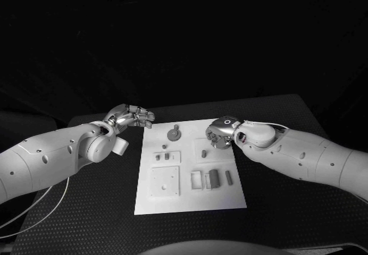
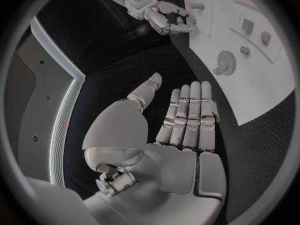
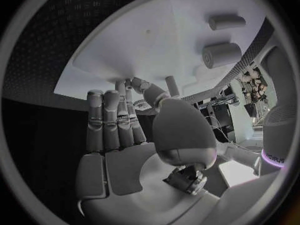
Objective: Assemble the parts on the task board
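Task board point(image 1: 157, 204) lies flat on the black table point(image 1: 76, 223), near edge closest to the camera; grey parts on it include a gear-like disc point(image 1: 175, 135) toward the far end, small pegs point(image 1: 161, 156) mid-board and blocks point(image 1: 215, 178) nearer. Left hand point(image 1: 132, 117) hovers just off the board's far left corner, fingers straight and released, gripping nothing. Right hand point(image 1: 222, 132) hangs over the board's far right edge, fingers extended with tips near a small upright peg point(image 3: 172, 85); cannot tell whether it pinches it.

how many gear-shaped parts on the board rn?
1: the gear lies at the far end of the task board, between the two hands. The right hand may hide others.
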